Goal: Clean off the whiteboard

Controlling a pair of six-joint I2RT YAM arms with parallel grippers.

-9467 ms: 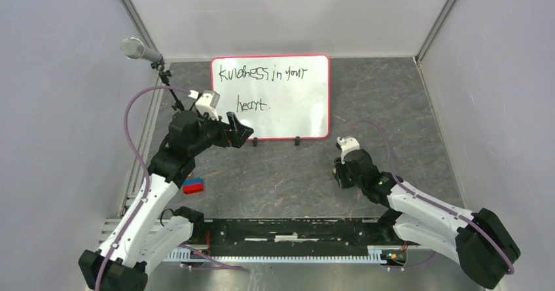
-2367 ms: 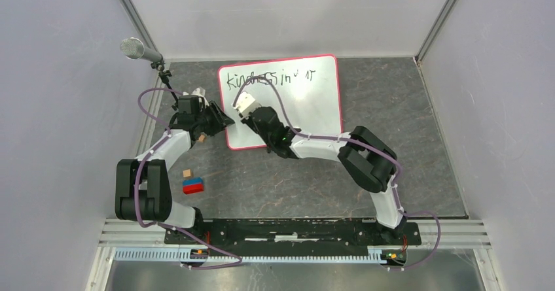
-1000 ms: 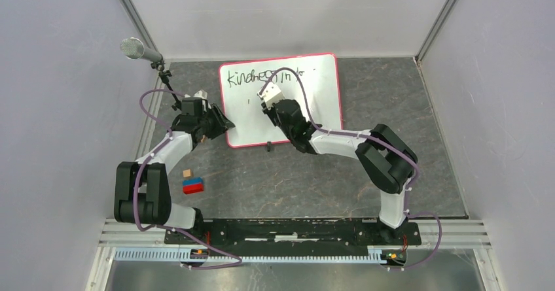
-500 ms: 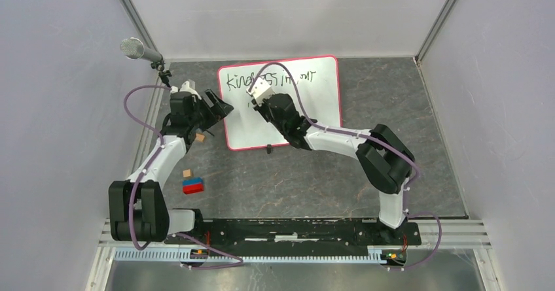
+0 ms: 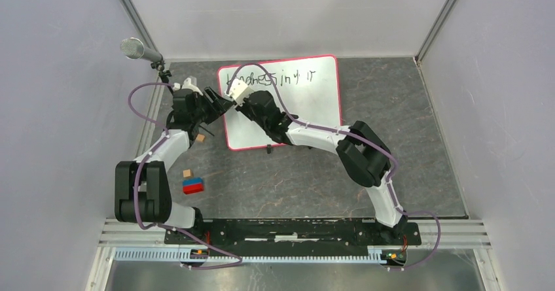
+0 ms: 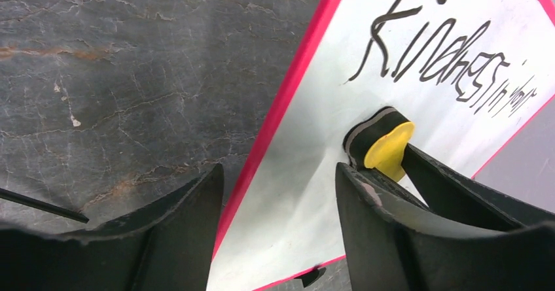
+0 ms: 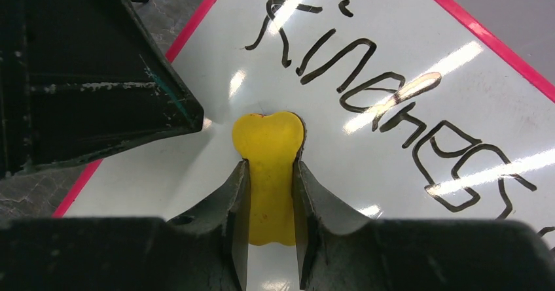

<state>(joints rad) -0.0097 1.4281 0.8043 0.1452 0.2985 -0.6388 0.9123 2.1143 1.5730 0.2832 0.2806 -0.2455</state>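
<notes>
Leftward across the whiteboard (image 5: 307, 108) the right gripper (image 7: 269, 173) has been carried since half a second ago, its jaws clamped on a yellow eraser (image 7: 268, 140) that is pressed to the white surface just below the first letter of the black handwriting (image 7: 393, 121); the second written line seen earlier has been wiped away. At the far middle of the tabletop (image 5: 275, 180) the board is propped up at a slant, white with a thin red-pink rim and rounded corners, its long axis set left to right and turned slightly so that the right end lies farther, with a small black foot (image 5: 268, 149) on the edge facing the near edge. Over its left rim the left gripper (image 6: 278, 173) is held with jaws apart.
</notes>
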